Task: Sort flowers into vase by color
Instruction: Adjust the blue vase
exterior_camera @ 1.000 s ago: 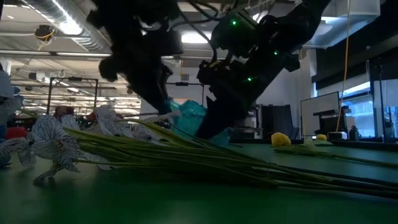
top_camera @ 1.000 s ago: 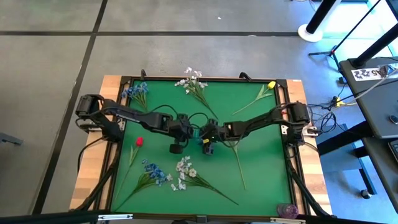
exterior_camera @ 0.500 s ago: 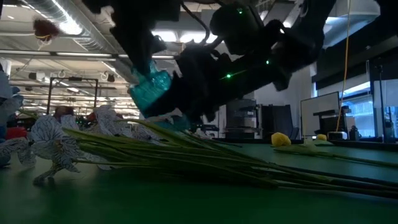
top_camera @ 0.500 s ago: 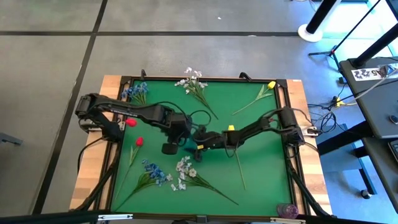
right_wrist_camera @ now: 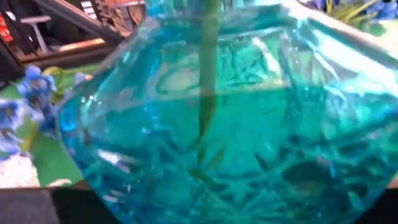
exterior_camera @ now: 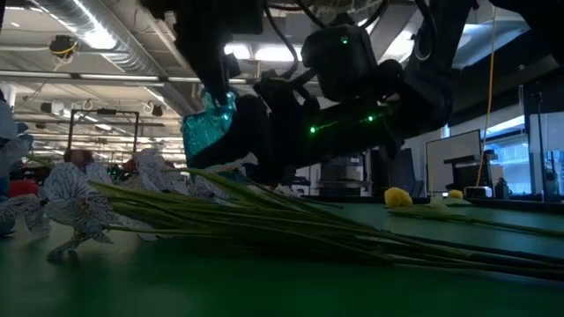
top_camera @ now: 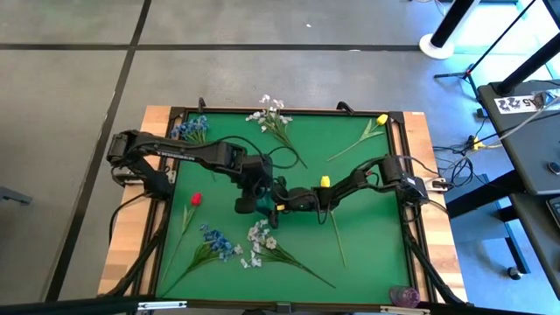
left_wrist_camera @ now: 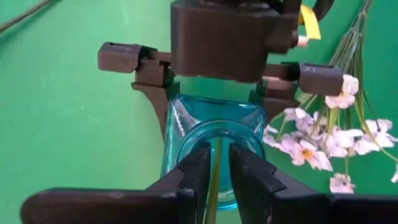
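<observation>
A teal cut-glass vase (top_camera: 263,208) hangs above the green mat at mid-table, tilted; in the low view the vase (exterior_camera: 211,123) is clear of the flowers lying below it. My right gripper (top_camera: 276,204) comes from the right and is shut on it. My left gripper (left_wrist_camera: 214,155) comes from the left and is shut on a thin green stem (left_wrist_camera: 215,177) that runs into the vase mouth (left_wrist_camera: 214,134). That flower's head does not show. In the right wrist view the vase (right_wrist_camera: 236,137) fills the picture, with the stem (right_wrist_camera: 208,74) inside. My left gripper pinches the green stem (left_wrist_camera: 214,186) between its two fingertips, fingers pointing along it toward the vase mouth. The stem's far end is inside the vase. My right gripper clasps the vase body, one finger (left_wrist_camera: 157,109) on each side wall, coming level from the table's right. The vase is lifted clear and tipped.
Loose flowers lie around the mat: blue spray (top_camera: 191,129), white spray (top_camera: 276,116) and yellow tulip (top_camera: 381,118) at the far edge, a yellow tulip (top_camera: 325,181) beside the right arm, a red tulip (top_camera: 195,199), and blue (top_camera: 219,243) and white (top_camera: 261,238) sprays near.
My right gripper has carried the vase toward the table's left, lifted it and tipped it. My left gripper has risen and stayed at the vase mouth. A yellow tulip has come into view beside the right arm.
</observation>
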